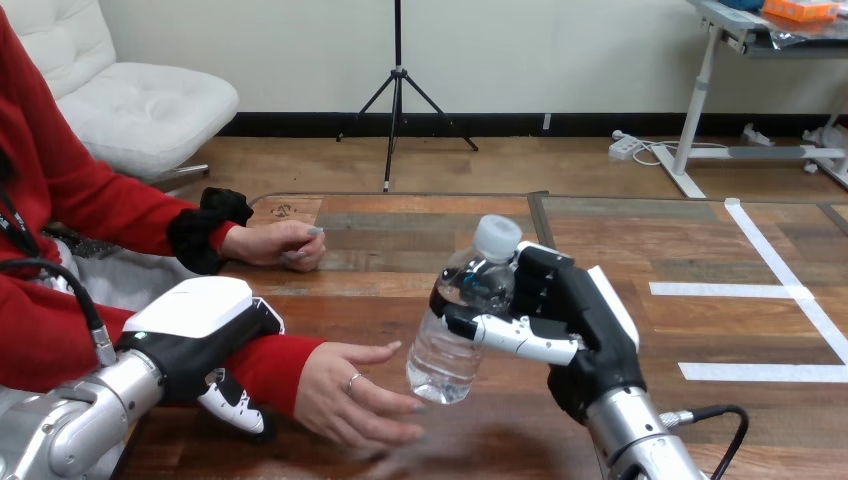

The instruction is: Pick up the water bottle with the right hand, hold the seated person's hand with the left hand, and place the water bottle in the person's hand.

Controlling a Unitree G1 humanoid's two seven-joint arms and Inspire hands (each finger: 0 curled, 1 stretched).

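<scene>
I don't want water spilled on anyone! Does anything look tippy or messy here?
Only the water bottle looks tippy: it leans with its cap toward the view's right, off the table in the right hand, whose fingers curl round it. Its cap is on, and no water shows on the table.

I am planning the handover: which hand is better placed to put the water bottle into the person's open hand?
Right. The right hand grips the water bottle, lifted just beside the person's open hand; the left hand is curled round the person's forearm.
</scene>
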